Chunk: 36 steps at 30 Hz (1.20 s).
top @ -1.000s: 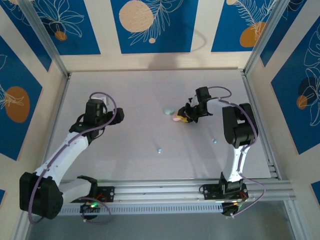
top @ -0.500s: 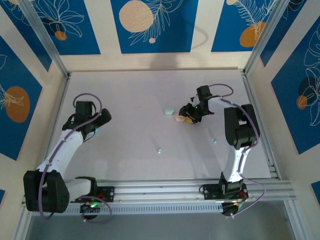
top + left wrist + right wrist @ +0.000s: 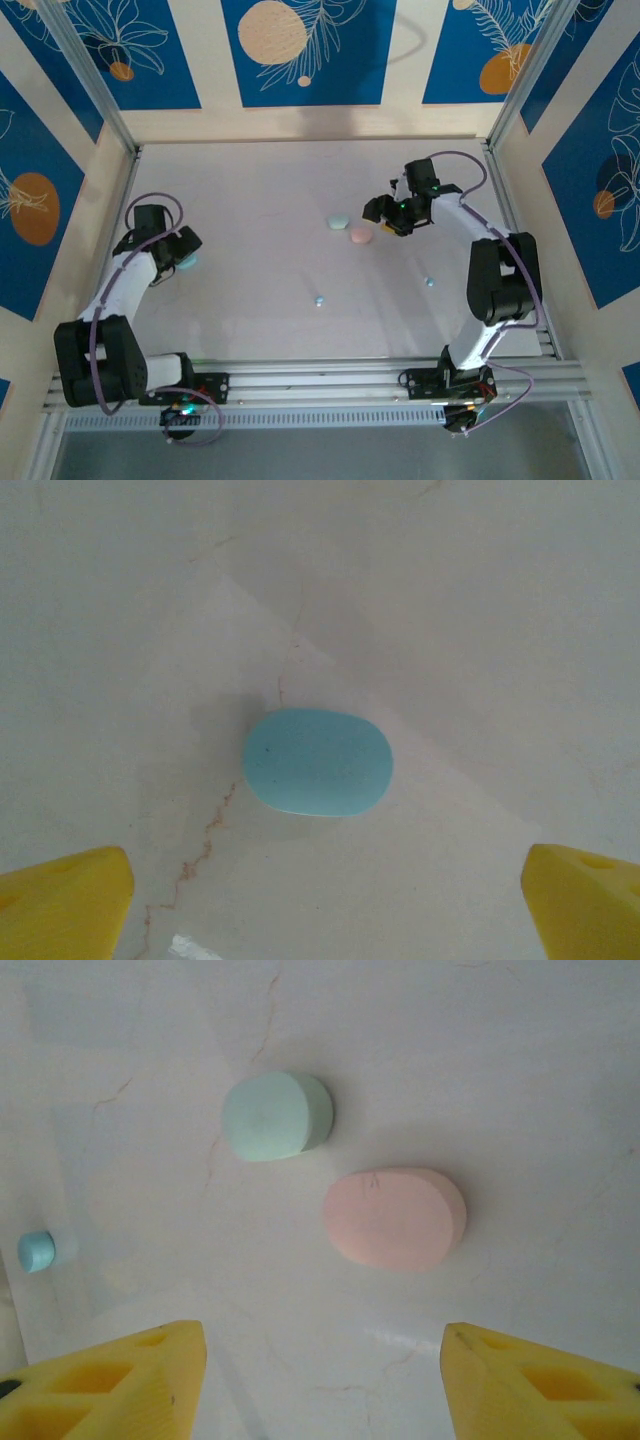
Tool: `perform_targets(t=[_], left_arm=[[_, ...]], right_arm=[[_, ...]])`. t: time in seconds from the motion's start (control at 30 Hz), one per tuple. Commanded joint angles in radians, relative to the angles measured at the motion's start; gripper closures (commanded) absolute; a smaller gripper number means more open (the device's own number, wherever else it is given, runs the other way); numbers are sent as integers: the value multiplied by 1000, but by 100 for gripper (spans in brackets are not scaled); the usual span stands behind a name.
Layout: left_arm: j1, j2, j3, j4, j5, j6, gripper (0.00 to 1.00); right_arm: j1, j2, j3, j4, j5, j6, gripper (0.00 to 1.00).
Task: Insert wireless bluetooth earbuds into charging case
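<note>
- Light blue case [image 3: 317,761]: rounded pebble, lying flat; ahead of the left fingers [image 3: 62,900], midway between them, untouched.
- Pink case [image 3: 395,1218]: oval, flat; ahead, between the right fingers [image 3: 110,1380].
- Mint case [image 3: 277,1115]: farther out, near the pink one, not touching.
- Blue earbud [image 3: 36,1251]: tiny; off to the side, beyond the left-hand fingertip.

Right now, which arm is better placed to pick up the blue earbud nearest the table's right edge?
Right. The open right gripper hangs by the pink case, nearer that blue earbud; the left gripper hovers over the blue case, far left.

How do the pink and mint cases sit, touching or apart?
Apart. The right wrist view shows a clear gap between the mint case and the pink case.
</note>
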Motion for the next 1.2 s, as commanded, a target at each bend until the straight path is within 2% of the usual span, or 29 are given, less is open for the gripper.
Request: perform_targets(t=[0.0,0.17,0.5,0.77,0.9,1.17], left_arm=[[18,69,8,32,61,-29,5],[18,202,84,-24,18,14,11],[9,364,199,-99,2,179,8],[0,469,266,-121,3,230,12],[-7,489,285,-131,3,248,17],[-35,480,293,-151,34,265,35]], right_arm=[[11,-66,-17,-50,-23,-19,36],[16,-132,-25,-75,-33,-22,36],[15,-167,-45,-94,-60,-25,36],[17,-168,-49,-96,-83,-21,36],[17,-175,-56,-100,-81,-22,36],[17,-191,-67,-103,-83,-20,36]])
